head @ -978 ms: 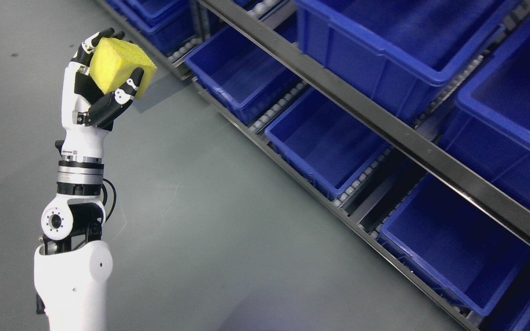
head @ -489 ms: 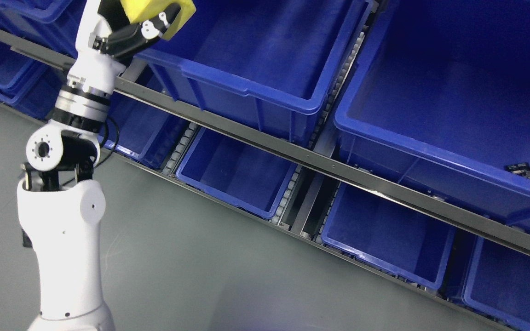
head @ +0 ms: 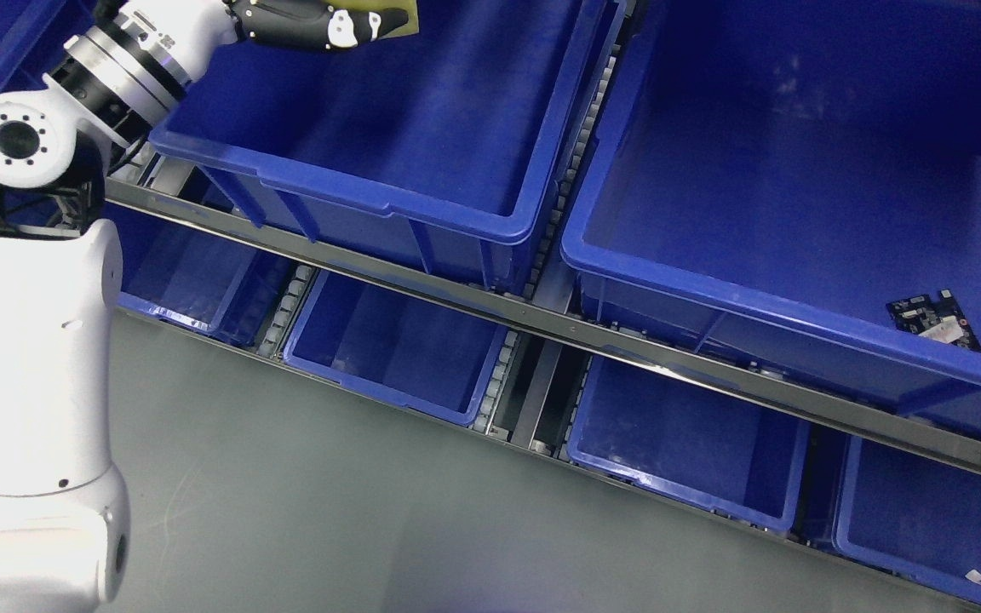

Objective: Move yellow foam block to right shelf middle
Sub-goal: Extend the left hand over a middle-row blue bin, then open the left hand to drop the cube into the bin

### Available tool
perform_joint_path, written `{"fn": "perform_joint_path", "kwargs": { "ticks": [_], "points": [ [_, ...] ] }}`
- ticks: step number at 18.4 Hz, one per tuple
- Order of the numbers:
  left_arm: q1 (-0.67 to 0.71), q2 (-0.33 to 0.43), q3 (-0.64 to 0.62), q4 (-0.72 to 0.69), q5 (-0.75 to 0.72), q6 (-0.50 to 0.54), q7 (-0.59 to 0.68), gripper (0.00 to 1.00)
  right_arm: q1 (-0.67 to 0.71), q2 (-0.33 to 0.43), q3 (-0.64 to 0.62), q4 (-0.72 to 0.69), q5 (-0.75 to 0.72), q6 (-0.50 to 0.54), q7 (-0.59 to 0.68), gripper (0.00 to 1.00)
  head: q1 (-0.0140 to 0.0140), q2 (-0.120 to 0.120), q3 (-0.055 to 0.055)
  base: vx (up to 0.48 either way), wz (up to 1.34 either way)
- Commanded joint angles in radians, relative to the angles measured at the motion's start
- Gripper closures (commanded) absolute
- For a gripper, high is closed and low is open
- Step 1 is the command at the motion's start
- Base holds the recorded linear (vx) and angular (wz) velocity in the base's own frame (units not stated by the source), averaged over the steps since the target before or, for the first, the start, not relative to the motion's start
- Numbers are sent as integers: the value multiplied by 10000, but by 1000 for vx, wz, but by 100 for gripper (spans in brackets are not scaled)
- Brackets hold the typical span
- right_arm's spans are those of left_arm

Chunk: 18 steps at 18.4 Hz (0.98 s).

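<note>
A white robot arm rises from the lower left and reaches to the far top edge of the view. Its left hand (head: 320, 21) is mostly cut off there — dark fingers (head: 286, 34) curl around the yellow foam block (head: 392, 15), only a sliver of which shows. The block hangs over the far part of a large blue bin (head: 371, 179) on the middle shelf level. To the right sits a second large bin (head: 797, 281) holding a small circuit board (head: 933, 319). Smaller blue bins line the lower shelf, nearer the grey floor. The likely risk: a release here drops the block into the left bin — not the right one — or it clips the rim between them.
</note>
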Motion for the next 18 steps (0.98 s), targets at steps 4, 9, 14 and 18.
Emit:
{"fn": "perform_joint_path", "kwargs": {
  "ticks": [4,9,14,18],
  "points": [
    [-961,-106,-1725,2728,-2383,-694,-316,38,14,-175,-14,-175,31,8,4,0,0,0,0,44,-92],
    [-945,-1791,-1374,2682,-2384,-694,-239,0,14,-175,1,-175,31,8,4,0,0,0,0,26,-51],
    [-930,-2388,987,2375,-1392,-541,1057,0,14,-175,1,-175,31,8,4,0,0,0,0,11,-11],
    [-869,-2388,2184,2069,2208,670,4720,0,14,-175,1,-175,31,8,4,0,0,0,0,0,1]
  ]
}}
